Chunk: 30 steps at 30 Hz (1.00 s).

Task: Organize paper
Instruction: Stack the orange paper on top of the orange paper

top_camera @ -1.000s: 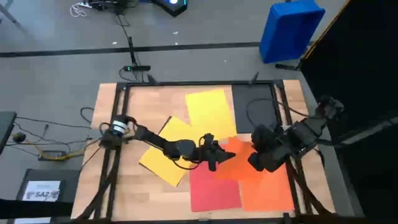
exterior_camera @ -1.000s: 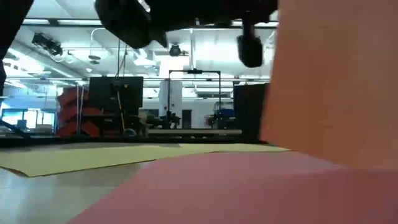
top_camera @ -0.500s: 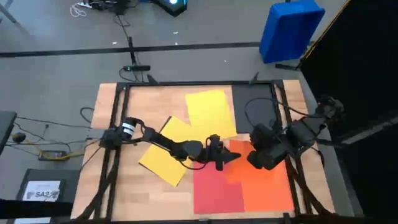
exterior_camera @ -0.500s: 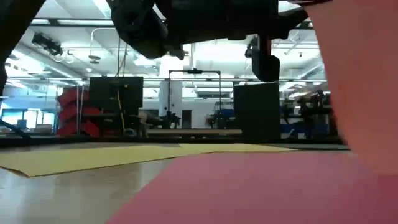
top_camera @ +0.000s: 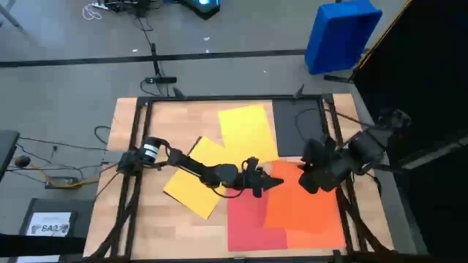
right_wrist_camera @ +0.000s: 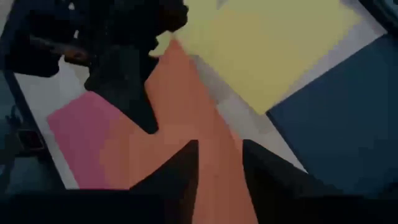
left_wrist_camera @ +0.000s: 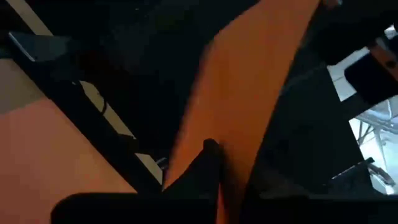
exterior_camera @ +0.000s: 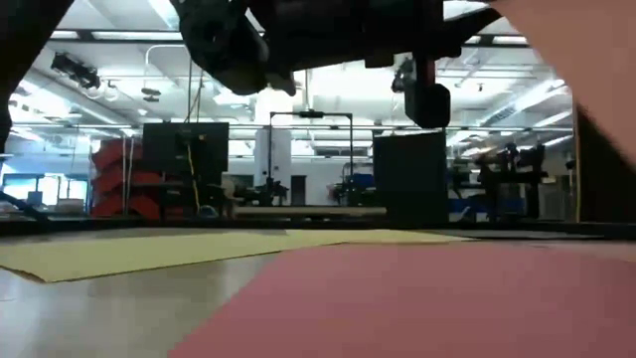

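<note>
Five flat sheets are lying on the wooden table (top_camera: 157,223) inside its dark frame. An orange sheet (top_camera: 303,201) is sitting at the near right, beside a red sheet (top_camera: 248,219) that is lying just to its left at the near edge; a second orange sheet is being held up above them by its corner. One yellow sheet (top_camera: 247,131) is lying square at the far middle; a second yellow sheet (top_camera: 194,179) is lying turned like a diamond to its near left, partly under the left arm. A dark grey sheet (top_camera: 298,124) is filling the far right corner, touching the far yellow sheet's edge.

The left gripper (top_camera: 272,183) is pinching shut on the second orange sheet's pointed corner, and its wrist view is showing the orange sheet (left_wrist_camera: 249,93) rising from between the closed fingers (left_wrist_camera: 208,168).

The right gripper (top_camera: 311,179) is hanging over the second orange sheet's far right part. Its wrist view is showing the fingers (right_wrist_camera: 180,168) standing partly apart with the orange sheet (right_wrist_camera: 205,143) running between them; whether they are touching it I cannot tell.

In the low view the red sheet (exterior_camera: 417,298) is filling the foreground.
</note>
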{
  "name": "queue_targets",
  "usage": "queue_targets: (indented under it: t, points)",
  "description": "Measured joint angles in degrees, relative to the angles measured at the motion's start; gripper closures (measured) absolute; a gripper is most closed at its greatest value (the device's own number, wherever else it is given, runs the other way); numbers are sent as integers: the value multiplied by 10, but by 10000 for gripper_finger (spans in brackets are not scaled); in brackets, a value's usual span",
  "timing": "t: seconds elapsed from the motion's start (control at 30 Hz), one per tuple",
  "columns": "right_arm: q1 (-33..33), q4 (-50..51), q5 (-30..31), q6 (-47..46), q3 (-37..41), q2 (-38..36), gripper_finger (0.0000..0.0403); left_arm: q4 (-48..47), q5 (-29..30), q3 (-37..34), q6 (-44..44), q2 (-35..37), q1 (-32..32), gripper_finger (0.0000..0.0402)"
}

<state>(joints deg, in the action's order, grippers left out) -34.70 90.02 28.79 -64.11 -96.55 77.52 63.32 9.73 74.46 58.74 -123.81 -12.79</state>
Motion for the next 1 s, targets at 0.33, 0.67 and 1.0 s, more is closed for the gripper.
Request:
queue_targets:
  t: [0.33, 0.67, 1.0]
  points:
    - [0, 0, 21, -1, 0, -1, 291, -53, 20, 0, -5, 0, -6, 402]
    - [-74, -94, 46, -39, 108, 55, 292, -121, 15, 0, -29, 0, -3, 402]
    - [-193, -322, 44, -242, 303, 96, 293, -148, 4, 0, -58, 0, -1, 402]
